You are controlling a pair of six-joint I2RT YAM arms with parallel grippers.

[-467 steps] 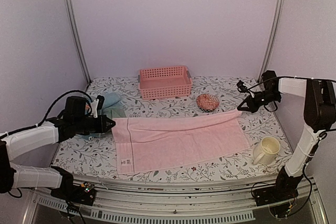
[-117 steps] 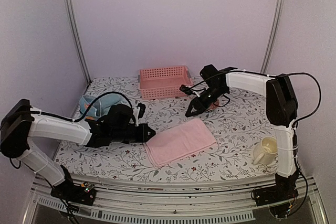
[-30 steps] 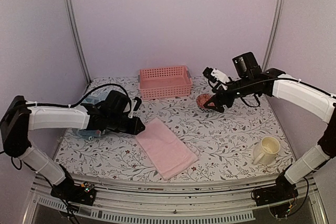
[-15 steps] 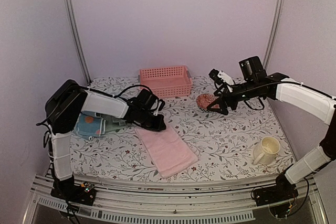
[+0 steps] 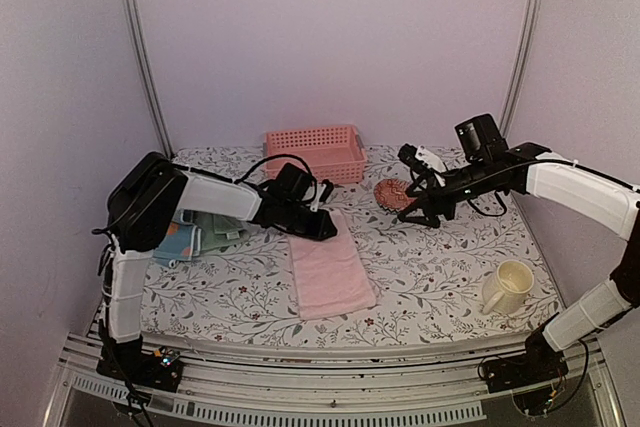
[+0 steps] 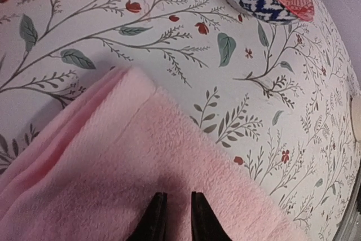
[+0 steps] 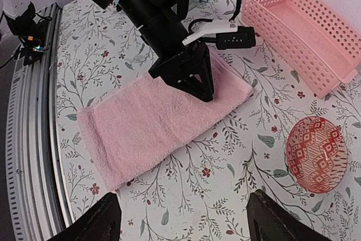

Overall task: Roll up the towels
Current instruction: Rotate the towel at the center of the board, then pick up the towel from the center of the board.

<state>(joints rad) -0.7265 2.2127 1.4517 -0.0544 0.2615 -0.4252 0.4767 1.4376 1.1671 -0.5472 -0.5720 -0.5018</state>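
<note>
Lying flat near the middle of the desk (image 5: 440,272) is the pink towel (image 5: 330,269), folded into a long strip and not rolled up. One short end points to the front edge and the other points to the pink basket (image 5: 315,169) at the back. The left fingers (image 5: 322,230) reach down onto the far end of the towel. In the left wrist view they are almost shut, with their tips pressed into the soft cloth and a thin bit of pink between them. The right fingers (image 5: 410,212) hang in the air just beside the red patterned bowl (image 5: 395,193), apart from the towel. In the right wrist view they are spread wide and hold nothing. The other towels (image 5: 195,235) sit in a small heap at the left side of the desk. A cream mug (image 5: 508,287) stands alone near the front right corner.
</note>
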